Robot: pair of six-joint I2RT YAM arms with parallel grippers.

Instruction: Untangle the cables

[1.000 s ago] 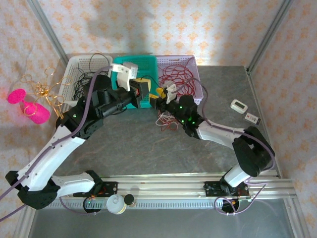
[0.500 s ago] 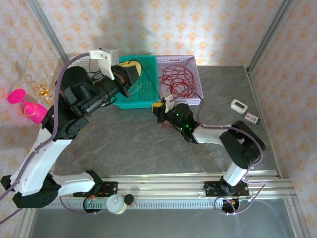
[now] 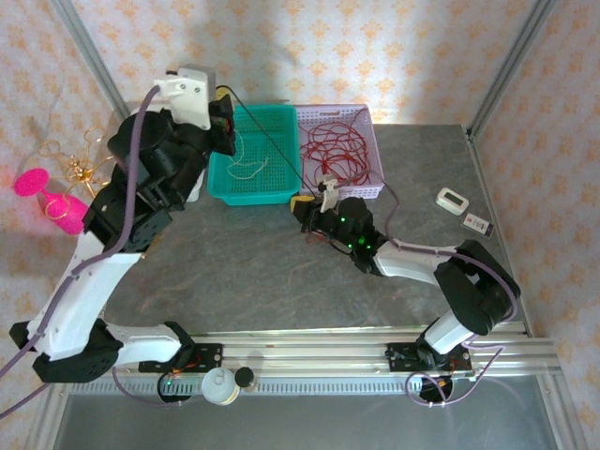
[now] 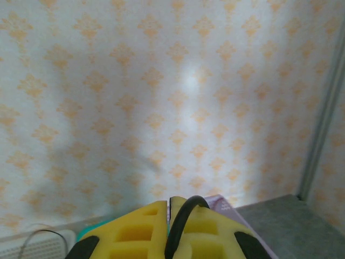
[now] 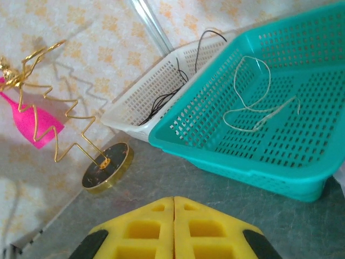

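Three baskets stand in a row at the far side of the table. The white basket (image 5: 161, 81), on the left, holds black cables (image 5: 161, 102), at least two strands. The teal basket (image 5: 242, 172), in the middle, holds one white cable (image 5: 253, 129). The lilac basket (image 3: 378, 159), on the right, holds a bundle of red cables (image 3: 336, 145); their count cannot be told.

The left gripper (image 4: 168, 208) is raised at the far left, clenched on one black cable (image 4: 178, 226). That strand runs down across the teal basket towards its right edge.

The right gripper (image 5: 173, 202) sits low by the teal basket's near right corner, pads closed on the same black cable.
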